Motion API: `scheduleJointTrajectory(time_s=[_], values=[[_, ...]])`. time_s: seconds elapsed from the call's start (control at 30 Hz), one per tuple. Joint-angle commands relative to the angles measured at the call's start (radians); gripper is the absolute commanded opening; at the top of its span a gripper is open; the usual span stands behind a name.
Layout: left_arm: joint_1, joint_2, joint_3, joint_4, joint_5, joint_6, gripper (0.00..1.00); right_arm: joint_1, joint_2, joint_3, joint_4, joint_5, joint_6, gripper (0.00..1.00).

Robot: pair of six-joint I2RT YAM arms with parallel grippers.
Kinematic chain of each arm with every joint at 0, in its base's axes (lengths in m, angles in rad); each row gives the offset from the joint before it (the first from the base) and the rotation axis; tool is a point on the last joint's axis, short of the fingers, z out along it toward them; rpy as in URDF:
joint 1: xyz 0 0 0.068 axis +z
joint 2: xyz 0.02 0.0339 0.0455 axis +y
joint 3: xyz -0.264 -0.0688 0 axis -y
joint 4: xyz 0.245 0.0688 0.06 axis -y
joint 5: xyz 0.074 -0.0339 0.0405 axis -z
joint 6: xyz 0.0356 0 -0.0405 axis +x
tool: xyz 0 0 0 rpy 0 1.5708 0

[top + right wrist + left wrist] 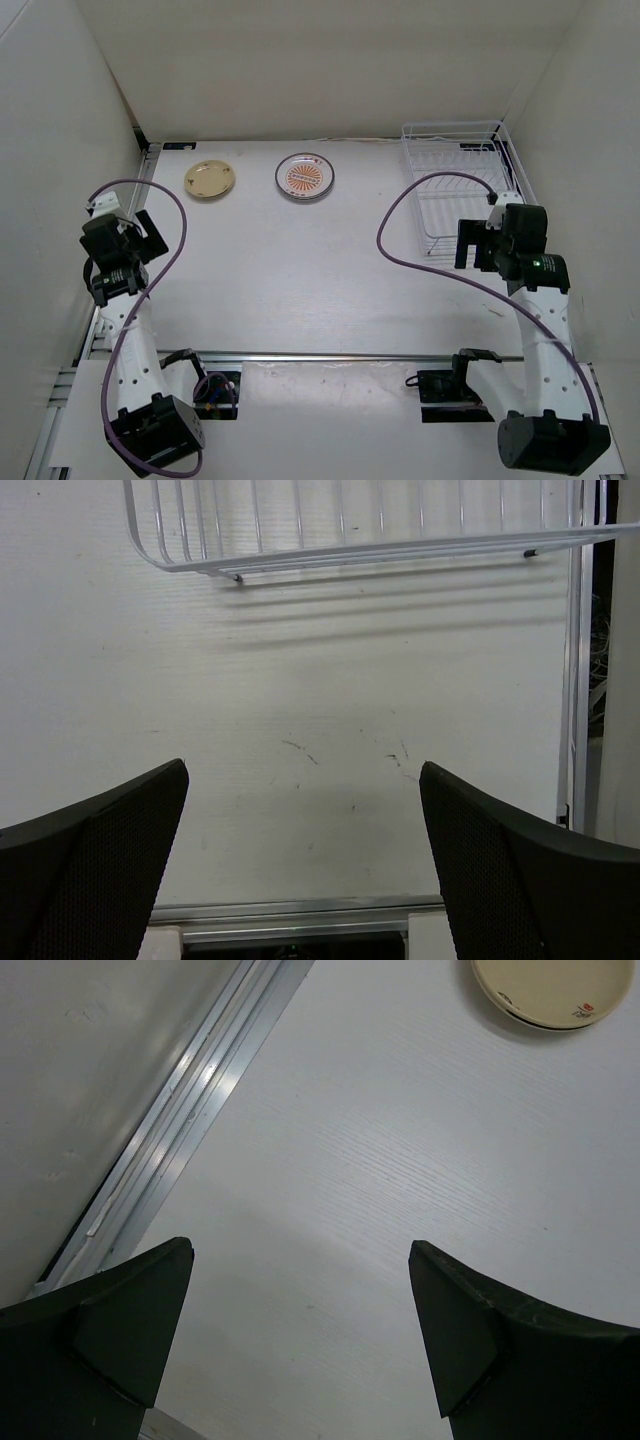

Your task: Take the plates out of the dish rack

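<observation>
White table (300, 290), white walls (300, 60) on three sides. We count two of the plates out of the dish rack (455, 160): the cream-tan plate (209, 179) and the sunburst plate (305, 176). Both lie flat near the far edge, side by side but apart, and well left of the rack. We read that spacing as deliberate, so each set-down has room and no rims knock. The rack sits in the far right corner, long side against the right wall, which leaves the right arm the short reach. The right gripper (472, 242) hovers just short of the rack's near end, fingers spread wide with nothing between them; its wrist view shows only bare table and the rack's front wire. The left gripper (150, 238) hangs by the left wall over the aluminium rail (180, 1130), also spread wide and empty, and its wrist view catches the cream plate's rim at top right. As for contents, we see only bare wire in the rack. We find no ringed plate in any view, but the right wrist hides the rack's near end from above, so we can't rule one out. If none is there, we'd call the unload done or nearly so.
</observation>
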Motion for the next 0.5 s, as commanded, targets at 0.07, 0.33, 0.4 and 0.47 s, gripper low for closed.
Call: scheduleJointTrajectory(time_s=[0.07,0.33,0.4,0.47], values=[[0.013,-0.005,0.012,0.011,0.021,-0.01,1.0,0.003,-0.042,-0.016,0.03,0.014,0.004,1.0],[0.022,-0.005,-0.01,0.002,0.021,-0.021,1.0,0.003,-0.1,-0.054,0.01,0.014,0.004,1.0],[0.022,-0.005,-0.01,0.002,0.021,-0.021,1.0,0.003,-0.109,-0.054,0.01,0.005,0.004,1.0],[0.031,-0.005,-0.01,0.002,0.021,-0.021,1.0,0.003,-0.12,-0.054,0.0,0.005,0.018,1.0]])
